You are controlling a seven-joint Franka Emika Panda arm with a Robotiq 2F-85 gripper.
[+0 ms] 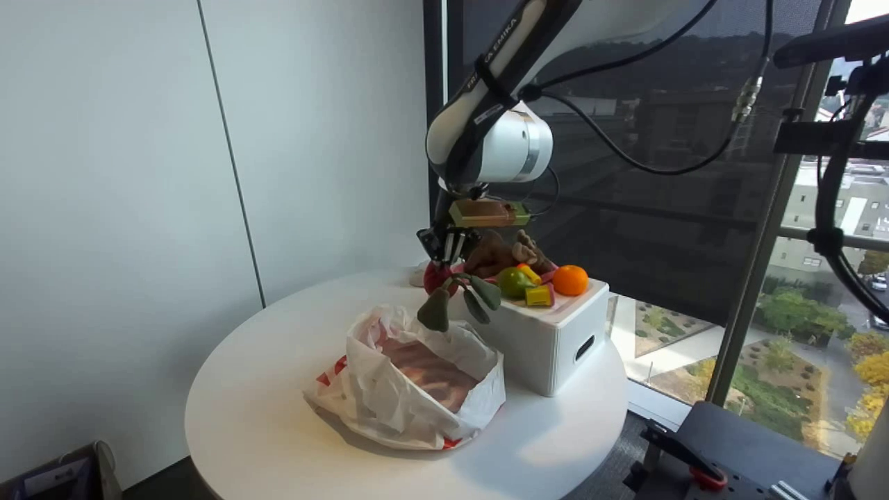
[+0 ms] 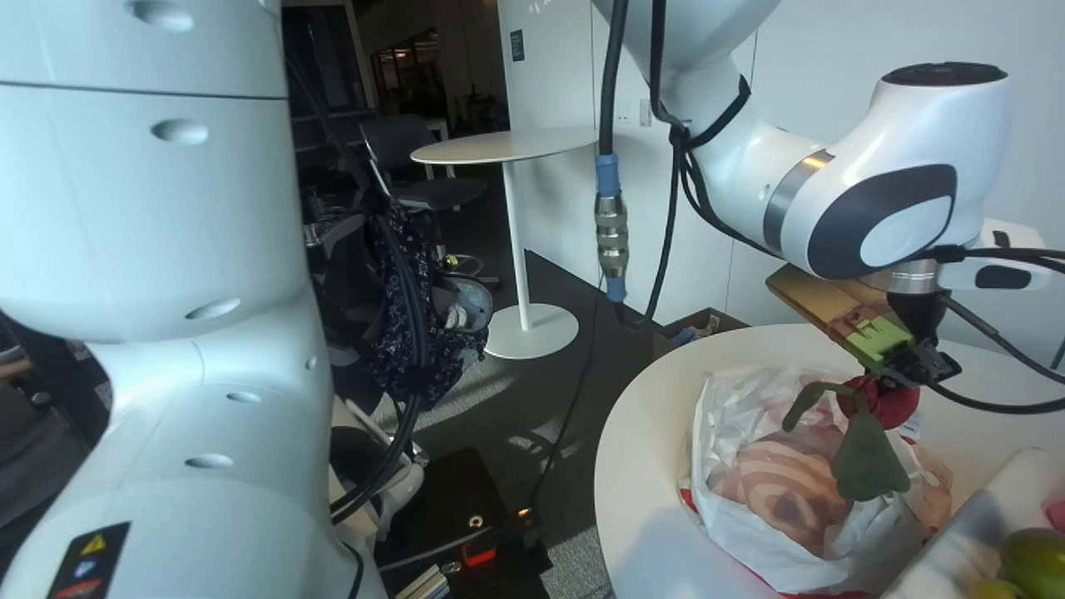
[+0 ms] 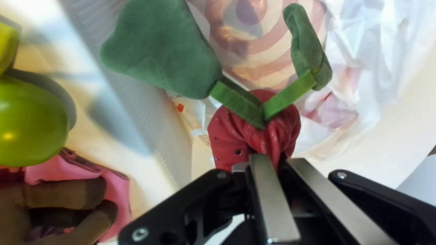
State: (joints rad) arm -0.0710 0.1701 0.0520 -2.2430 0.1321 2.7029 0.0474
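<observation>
jaws clenched on round red fabric toy (image 3: 250, 137) (green cloth leaves (image 3: 161, 51) attached); leaves overhang crumpled white plastic bag (image 1: 378, 389).

The tool (image 3: 278, 162) pinches a red soft toy (image 3: 232, 136) between its 2 fingers (image 3: 272, 199). From it 2 green leaves (image 3: 303, 37) spread over a crumpled white bag (image 3: 364, 44) printed with rings, the broad leaf (image 3: 160, 51) also overlapping the ridged side (image 3: 146, 109) of a white box (image 3: 109, 149). On the box lie a green fruit (image 3: 30, 122), a yellow thing (image 3: 6, 47) and a brown thing (image 3: 64, 194) against pink fabric (image 3: 68, 172); counter (image 3: 391, 149) shows at right
</observation>
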